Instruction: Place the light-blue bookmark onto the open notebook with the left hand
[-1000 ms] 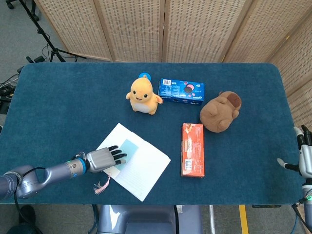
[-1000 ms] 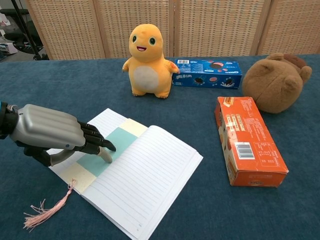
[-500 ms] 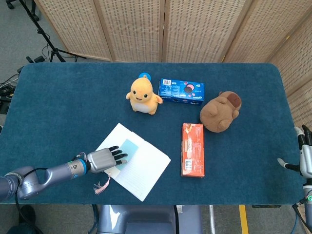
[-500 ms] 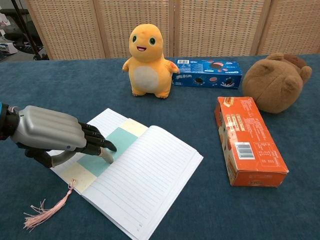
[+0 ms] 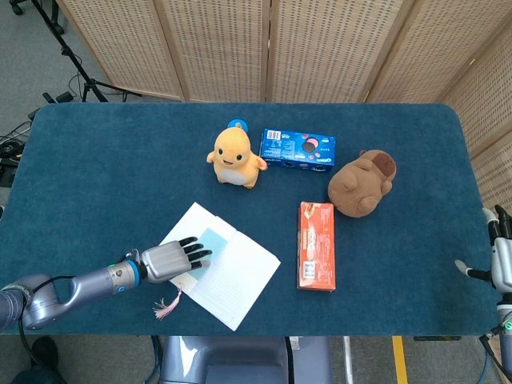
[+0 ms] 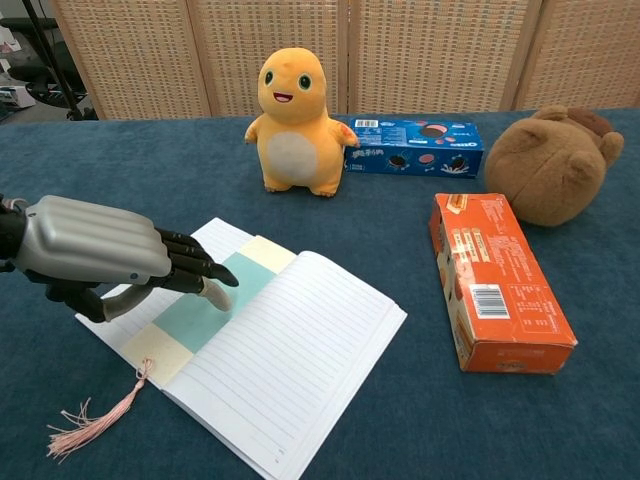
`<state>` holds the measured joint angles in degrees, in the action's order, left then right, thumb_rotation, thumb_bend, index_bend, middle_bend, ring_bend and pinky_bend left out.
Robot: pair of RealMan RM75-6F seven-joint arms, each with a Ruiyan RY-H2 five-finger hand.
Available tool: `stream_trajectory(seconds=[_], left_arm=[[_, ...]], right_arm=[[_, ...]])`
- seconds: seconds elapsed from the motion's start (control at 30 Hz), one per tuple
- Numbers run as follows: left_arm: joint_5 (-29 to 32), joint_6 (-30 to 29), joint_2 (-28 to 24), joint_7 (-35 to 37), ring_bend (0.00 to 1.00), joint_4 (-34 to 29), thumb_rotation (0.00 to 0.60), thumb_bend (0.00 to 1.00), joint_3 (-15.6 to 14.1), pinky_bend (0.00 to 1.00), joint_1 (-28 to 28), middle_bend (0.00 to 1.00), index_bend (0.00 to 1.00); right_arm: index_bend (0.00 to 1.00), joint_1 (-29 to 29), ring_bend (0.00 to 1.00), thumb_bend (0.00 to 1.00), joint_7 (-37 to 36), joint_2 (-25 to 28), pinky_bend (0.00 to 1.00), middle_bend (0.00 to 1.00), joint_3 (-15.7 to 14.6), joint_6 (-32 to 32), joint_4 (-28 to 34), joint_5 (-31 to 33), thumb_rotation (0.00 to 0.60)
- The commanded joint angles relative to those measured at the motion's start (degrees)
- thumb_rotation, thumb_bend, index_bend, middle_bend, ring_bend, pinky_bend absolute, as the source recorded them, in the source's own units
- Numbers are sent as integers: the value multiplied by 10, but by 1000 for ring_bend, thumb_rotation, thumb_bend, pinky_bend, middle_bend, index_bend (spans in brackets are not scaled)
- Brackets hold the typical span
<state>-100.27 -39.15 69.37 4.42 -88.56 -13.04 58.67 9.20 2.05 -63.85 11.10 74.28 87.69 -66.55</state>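
The open notebook (image 6: pixel 300 350) lies at the front left of the blue table. On its left page, lengthwise, lies the light-blue bookmark (image 6: pixel 210 305) with pale yellow ends and a pink tassel (image 6: pixel 88 425) trailing off onto the cloth. My left hand (image 6: pixel 105 255) hovers just over the bookmark's left side, fingers stretched out and holding nothing; the thumb tip is close above the blue strip. From the head view the left hand (image 5: pixel 170 261) covers part of the bookmark (image 5: pixel 211 239) on the notebook (image 5: pixel 238 276). My right hand (image 5: pixel 500 258) stays at the table's far right edge, fingers apart and empty.
A yellow plush (image 6: pixel 295 115) and a blue cookie box (image 6: pixel 415 147) stand behind the notebook. An orange box (image 6: pixel 495 285) lies to its right, with a brown plush (image 6: pixel 552 165) beyond. Wicker screens close off the back.
My left hand has lifted a little and moved slightly forward, its fingertips still just over the bookmark. The bookmark stays on the page.
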Motion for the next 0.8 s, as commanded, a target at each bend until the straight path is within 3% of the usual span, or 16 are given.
stream_trajectory(seconds=[0.03, 0.13, 0.17, 0.2, 0.23, 0.3, 0.37, 0.4, 0.63, 0.8], left_arm=[[-11, -14, -12, 14, 0, -3, 600, 1000, -6, 4, -3, 0, 129], [-18, -29, -22, 24, 0, -6, 600, 999, -7, 0, -5, 0, 128], [-20, -38, -26, 27, 0, -7, 600, 948, -5, 0, -7, 0, 119], [-20, -60, -33, 35, 0, -8, 600, 838, 0, 0, -13, 0, 101], [4, -118, -50, 62, 0, -10, 600, 729, 21, 0, -36, 0, 83], [20, -193, -65, 90, 0, -5, 600, 331, 29, 0, -79, 0, 22], [52, -237, -67, 86, 0, 6, 600, 93, 37, 0, -121, 0, 0], [72, -251, -66, 83, 0, 8, 600, 29, 40, 0, -141, 0, 0], [229, -326, -44, 111, 0, 35, 600, 0, 64, 0, -275, 0, 0], [302, -350, -26, 96, 0, 55, 600, 0, 86, 0, -334, 0, 0]], right_arm=[[0, 0, 0, 0, 1, 0, 0, 0, -1, 1, 1, -1, 600], [0, 0, 0, 0, 3, -1, 0, 0, -1, 1, 2, -2, 600], [0, 0, 0, 0, 3, -1, 0, 0, -2, 2, 2, -3, 600], [0, 0, 0, 0, 4, -1, 0, 0, -2, 2, 3, -4, 600], [0, 0, 0, 0, 4, -1, 0, 0, -3, 3, 4, -6, 600], [0, -1, 0, 0, 4, -1, 0, 0, -5, 5, 6, -10, 600], [0, -2, 0, 0, 3, 0, 0, 0, -6, 7, 8, -15, 600], [0, -2, 0, 0, 3, 0, 0, 0, -7, 8, 9, -17, 600], [0, -5, 0, 0, -4, 4, 0, 0, -15, 14, 18, -38, 600], [0, -7, 0, 0, -12, 7, 0, 0, -20, 18, 21, -53, 600]])
